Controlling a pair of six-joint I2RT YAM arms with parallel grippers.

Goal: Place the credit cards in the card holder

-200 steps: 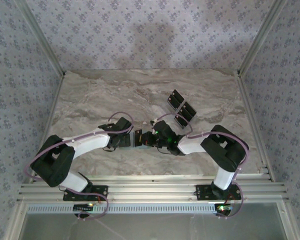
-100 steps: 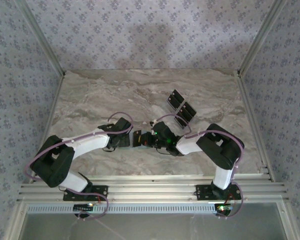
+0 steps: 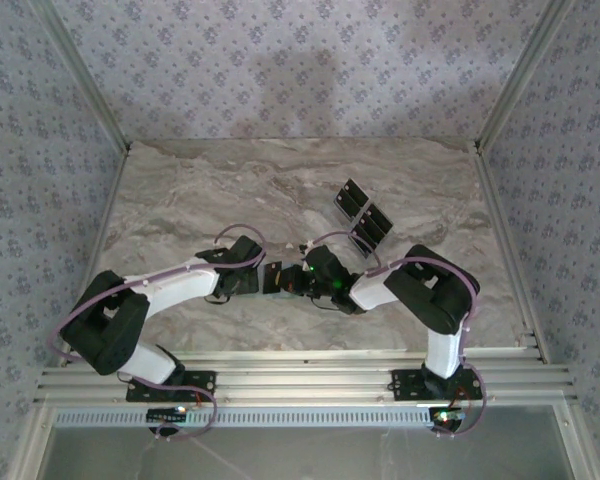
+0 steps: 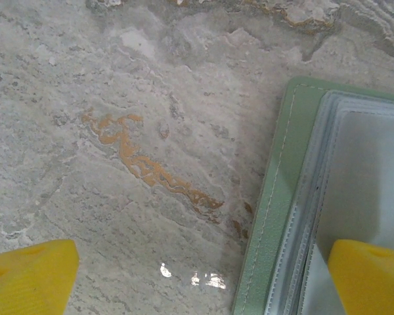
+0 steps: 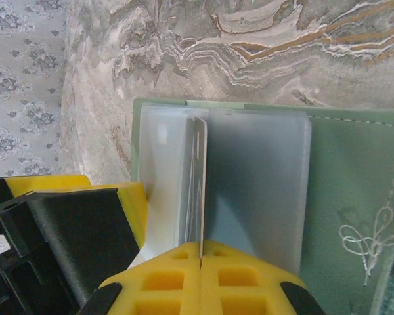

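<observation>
change: the right arm [image 3: 420, 285] is folding in toward the middle, its elbow now sitting further left than a second ago. this is bringing the right pincer [image 5: 200, 269] closer to the left one. the left arm is hardly moving.
right pincer: pressed together, pinching a card [image 5: 199, 184] by its near edge.
card: standing upright, edge-on to the right wrist camera, among the clear sleeves [image 5: 256, 184] of the holder. whether it is entering a pocket or slipping between two sleeves, i cannot tell.
left pincer [image 4: 197, 282]: spread wide and gripping nothing. one finger [image 4: 371, 275] is resting on the holder's sleeve side, the other is hanging over bare tabletop [image 4: 118, 98].
holder [image 4: 276, 197]: lying open and flat on the tabletop between the two pincers, its green cover lying to the right in the right wrist view.
other cards [image 3: 363, 213]: lying dark on the tabletop beyond the right arm, staying where they were.
meaning: the inward push is probably feeding this card into the sleeves. the insertion looks under way but not finished, and the other cards are waiting.
risk: the sleeve may be buckling, or the holder sliding, if the left finger lifts.
</observation>
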